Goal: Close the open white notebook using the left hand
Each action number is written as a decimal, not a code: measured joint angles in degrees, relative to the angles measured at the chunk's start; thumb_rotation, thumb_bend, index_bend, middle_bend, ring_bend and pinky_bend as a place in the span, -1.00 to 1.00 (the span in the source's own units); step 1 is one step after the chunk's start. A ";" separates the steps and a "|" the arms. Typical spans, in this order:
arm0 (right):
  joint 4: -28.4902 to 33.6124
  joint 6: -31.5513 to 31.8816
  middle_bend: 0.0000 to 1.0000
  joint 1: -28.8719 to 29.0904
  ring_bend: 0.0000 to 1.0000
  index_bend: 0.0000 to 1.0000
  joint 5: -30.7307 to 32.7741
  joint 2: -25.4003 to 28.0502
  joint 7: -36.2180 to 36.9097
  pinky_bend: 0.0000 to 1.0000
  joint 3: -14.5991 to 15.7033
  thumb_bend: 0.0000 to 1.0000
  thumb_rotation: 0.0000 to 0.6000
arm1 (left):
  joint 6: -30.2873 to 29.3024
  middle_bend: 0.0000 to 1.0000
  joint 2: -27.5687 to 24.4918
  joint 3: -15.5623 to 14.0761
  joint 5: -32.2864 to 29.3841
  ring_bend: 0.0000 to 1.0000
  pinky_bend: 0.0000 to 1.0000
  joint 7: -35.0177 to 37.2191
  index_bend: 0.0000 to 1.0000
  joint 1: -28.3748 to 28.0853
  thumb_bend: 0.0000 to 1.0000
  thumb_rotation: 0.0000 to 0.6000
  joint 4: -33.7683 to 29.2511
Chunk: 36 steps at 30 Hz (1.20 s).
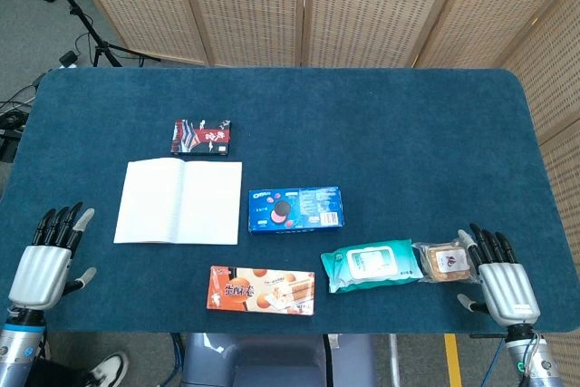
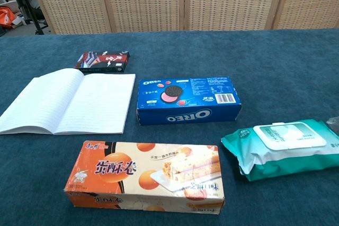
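The white notebook [image 1: 178, 201] lies open and flat on the blue table, left of centre; the chest view shows its lined pages [image 2: 69, 101] spread both ways. My left hand [image 1: 50, 257] hovers over the table's near left corner, fingers apart, holding nothing, well left of and nearer than the notebook. At the near right corner my right hand [image 1: 501, 276] is likewise spread and empty. Neither hand shows in the chest view.
A dark snack box [image 1: 201, 137] sits just beyond the notebook. A blue Oreo box [image 1: 295, 209] lies to its right, an orange biscuit box [image 1: 261, 290] near the front edge. A green wet-wipes pack [image 1: 372, 266] and a small wrapped snack [image 1: 444, 262] lie by the right hand.
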State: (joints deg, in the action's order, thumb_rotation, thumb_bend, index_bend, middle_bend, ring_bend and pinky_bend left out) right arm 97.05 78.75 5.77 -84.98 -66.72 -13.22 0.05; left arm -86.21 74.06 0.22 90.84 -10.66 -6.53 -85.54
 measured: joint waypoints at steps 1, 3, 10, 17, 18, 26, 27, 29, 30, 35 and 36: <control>-0.01 0.00 -1.00 0.00 -1.00 -1.00 0.00 0.00 0.01 -1.00 0.00 -0.89 1.00 | 0.03 -1.00 0.01 0.00 -0.01 -1.00 -1.00 0.01 -1.00 -0.01 -0.68 1.00 0.01; -0.02 -0.02 -1.00 0.01 -1.00 -1.00 -0.01 0.00 0.03 -1.00 0.00 -0.89 1.00 | 0.10 -1.00 0.03 0.00 -0.06 -1.00 -1.00 0.01 -1.00 -0.03 -0.68 1.00 0.05; 0.24 0.48 -1.00 -0.18 -1.00 -1.00 -0.41 0.15 0.21 -1.00 0.08 -0.89 1.00 | -0.17 -1.00 -0.04 0.06 0.06 -1.00 -1.00 0.29 -1.00 0.00 -0.68 1.00 0.07; 0.33 0.49 -1.00 -0.20 -1.00 -1.00 -0.20 0.16 0.13 -1.00 -0.06 -0.89 1.00 | 0.43 -1.00 0.02 0.02 -0.19 -1.00 -1.00 0.39 -1.00 -0.19 -0.68 1.00 0.33; 0.32 0.48 -1.00 -0.19 -1.00 -1.00 -0.18 0.15 0.12 -1.00 -0.07 -0.89 1.00 | 0.45 -1.00 0.04 0.03 -0.19 -1.00 -1.00 0.43 -1.00 -0.21 -0.68 1.00 0.36; -0.09 -0.67 -1.00 0.25 -1.00 -1.00 0.38 -0.29 -0.67 -1.00 -0.06 -0.89 1.00 | 1.19 -1.00 0.29 0.36 -1.12 -1.00 -1.00 0.69 -1.00 -0.44 -0.68 1.00 0.99; -0.11 -0.73 -1.00 0.28 -1.00 -1.00 0.34 -0.35 -0.73 -1.00 0.01 -0.89 1.00 | 1.24 -1.00 0.34 0.40 -1.17 -1.00 -1.00 0.62 -1.00 -0.47 -0.68 1.00 1.01; -0.09 -0.77 -1.00 0.27 -1.00 -1.00 0.11 -0.40 -0.79 -1.00 0.19 -0.89 1.00 | 1.24 -1.00 0.42 0.39 -1.09 -1.00 -1.00 0.41 -1.00 -0.52 -0.68 1.00 0.96; -0.05 -0.72 -1.00 0.25 -1.00 -1.00 0.01 -0.40 -0.78 -1.00 0.23 -0.89 1.00 | 1.18 -1.00 0.46 0.37 -0.98 -1.00 -1.00 0.29 -1.00 -0.52 -0.68 1.00 0.92; 0.16 -0.48 -1.00 0.15 -1.00 -1.00 -0.52 -0.34 -0.54 -1.00 0.46 -0.89 1.00 | 1.47 -1.00 0.60 0.33 -0.98 -1.00 -1.00 0.67 -1.00 -0.68 -0.68 1.00 0.39; 0.17 -0.51 -1.00 0.16 -1.00 -1.00 -0.60 -0.35 -0.58 -1.00 0.52 -0.89 1.00 | 1.75 -1.00 0.59 0.38 -1.14 -1.00 -1.00 0.97 -1.00 -0.79 -0.68 1.00 0.31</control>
State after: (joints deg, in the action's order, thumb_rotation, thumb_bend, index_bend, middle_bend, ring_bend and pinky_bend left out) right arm 97.22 78.24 5.93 -85.57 -67.07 -13.80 0.58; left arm -84.46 74.65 0.60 89.70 -9.69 -7.32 -85.23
